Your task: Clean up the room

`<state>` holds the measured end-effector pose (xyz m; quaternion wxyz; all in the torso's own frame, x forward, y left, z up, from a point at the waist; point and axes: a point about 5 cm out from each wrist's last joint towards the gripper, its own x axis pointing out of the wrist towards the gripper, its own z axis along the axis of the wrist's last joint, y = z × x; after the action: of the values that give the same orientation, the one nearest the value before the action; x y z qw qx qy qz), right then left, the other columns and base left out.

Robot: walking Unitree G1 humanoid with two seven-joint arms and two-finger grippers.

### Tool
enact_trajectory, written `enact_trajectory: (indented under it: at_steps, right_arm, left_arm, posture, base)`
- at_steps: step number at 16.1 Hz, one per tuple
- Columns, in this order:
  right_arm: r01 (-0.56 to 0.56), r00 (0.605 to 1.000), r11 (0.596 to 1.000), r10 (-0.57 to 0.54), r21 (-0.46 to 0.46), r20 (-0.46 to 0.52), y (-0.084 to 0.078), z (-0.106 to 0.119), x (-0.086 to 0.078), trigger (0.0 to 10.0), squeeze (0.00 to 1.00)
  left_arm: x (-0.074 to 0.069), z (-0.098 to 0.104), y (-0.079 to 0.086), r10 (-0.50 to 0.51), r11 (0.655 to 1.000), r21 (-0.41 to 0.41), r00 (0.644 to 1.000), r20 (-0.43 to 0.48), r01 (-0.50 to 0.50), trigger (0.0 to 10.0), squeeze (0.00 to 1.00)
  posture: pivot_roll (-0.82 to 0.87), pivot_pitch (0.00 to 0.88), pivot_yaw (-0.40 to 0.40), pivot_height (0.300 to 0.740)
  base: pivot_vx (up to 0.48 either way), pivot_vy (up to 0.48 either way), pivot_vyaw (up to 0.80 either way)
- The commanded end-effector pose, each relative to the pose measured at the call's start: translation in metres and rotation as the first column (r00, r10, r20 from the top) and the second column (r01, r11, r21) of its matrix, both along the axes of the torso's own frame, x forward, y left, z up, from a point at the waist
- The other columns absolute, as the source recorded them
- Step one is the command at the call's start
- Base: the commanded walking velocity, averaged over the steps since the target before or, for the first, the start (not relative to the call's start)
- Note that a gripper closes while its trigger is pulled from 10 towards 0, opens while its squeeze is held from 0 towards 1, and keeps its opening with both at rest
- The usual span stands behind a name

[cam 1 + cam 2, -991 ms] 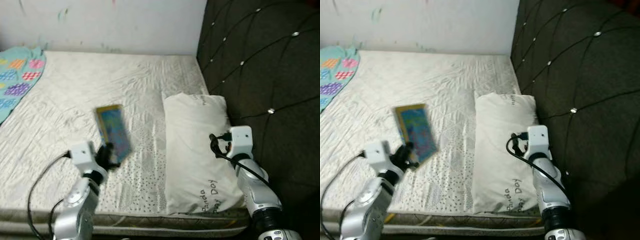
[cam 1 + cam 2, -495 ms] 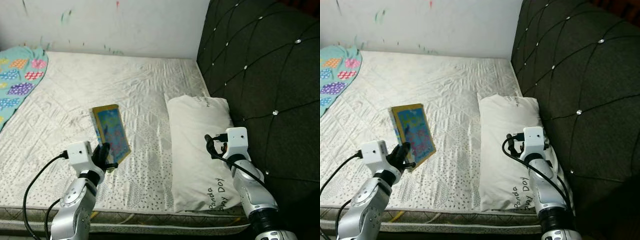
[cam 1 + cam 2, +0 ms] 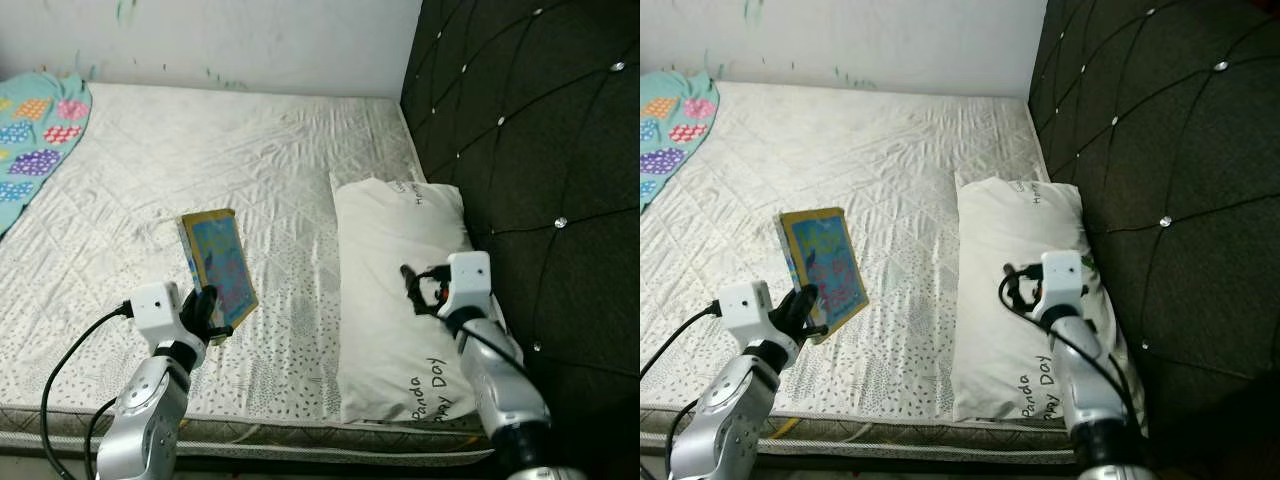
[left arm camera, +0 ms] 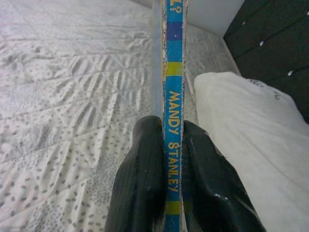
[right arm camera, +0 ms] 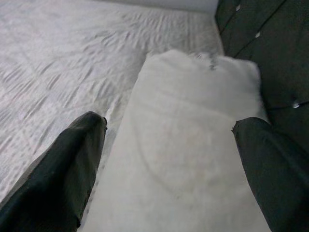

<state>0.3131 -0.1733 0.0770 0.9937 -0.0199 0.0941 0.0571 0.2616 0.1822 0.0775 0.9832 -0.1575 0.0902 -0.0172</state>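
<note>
A thin picture book (image 3: pixel 217 268) with a blue and yellow cover is held tilted above the white mattress (image 3: pixel 250 170). My left gripper (image 3: pixel 205 312) is shut on its lower edge. In the left wrist view both black fingers (image 4: pixel 145 188) pinch the book's spine (image 4: pixel 173 111), which reads "MANDY STANLEY". My right gripper (image 5: pixel 169 164) is open, its fingers spread wide over the white pillow (image 3: pixel 400 290) beside the headboard. In the left eye view the right wrist (image 3: pixel 462 285) hovers above the pillow's right side.
A dark tufted headboard (image 3: pixel 530 150) runs along the right of the bed. A teal patterned blanket (image 3: pixel 30 150) lies at the far left. A white wall (image 3: pixel 250 40) stands behind the bed. The mattress front edge (image 3: pixel 300 430) is close below my arms.
The camera has shifted slightly. The left gripper still holds the book in much the same pose. The right arm has drifted a little over the pillow.
</note>
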Motion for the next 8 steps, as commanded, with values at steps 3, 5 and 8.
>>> enact_trajectory:
  at_steps: [3,5,8]
  right_arm:
    - [-0.001,1.0,1.0,0.001,0.008,-0.001,-0.0008,0.0029,-0.0018,10.0,0.0]
    - [-0.018,1.0,1.0,0.018,0.011,0.002,0.0012,0.0037,-0.0017,10.0,0.0]
    - [-0.039,0.999,0.999,0.039,0.011,0.019,0.0029,0.006,-0.0015,10.0,0.0]
  left_arm:
    - [-0.0005,0.0109,0.0022,0.002,1.0,0.011,0.999,0.038,-0.003,10.0,0.0]
    - [0.0002,0.0117,0.0012,-0.001,1.0,0.012,0.999,0.038,0.0,10.0,0.0]
    - [-0.0011,0.0132,0.0005,-0.005,1.0,0.013,0.999,0.047,0.004,10.0,0.0]
  posture:
    - [-0.04,0.114,-0.024,0.68]
    - [-0.04,0.115,-0.025,0.66]
    - [-0.04,0.114,-0.027,0.62]
  base:
    - [0.0,0.0,0.0]
    - [0.0,0.0,0.0]
    - [0.0,0.0,0.0]
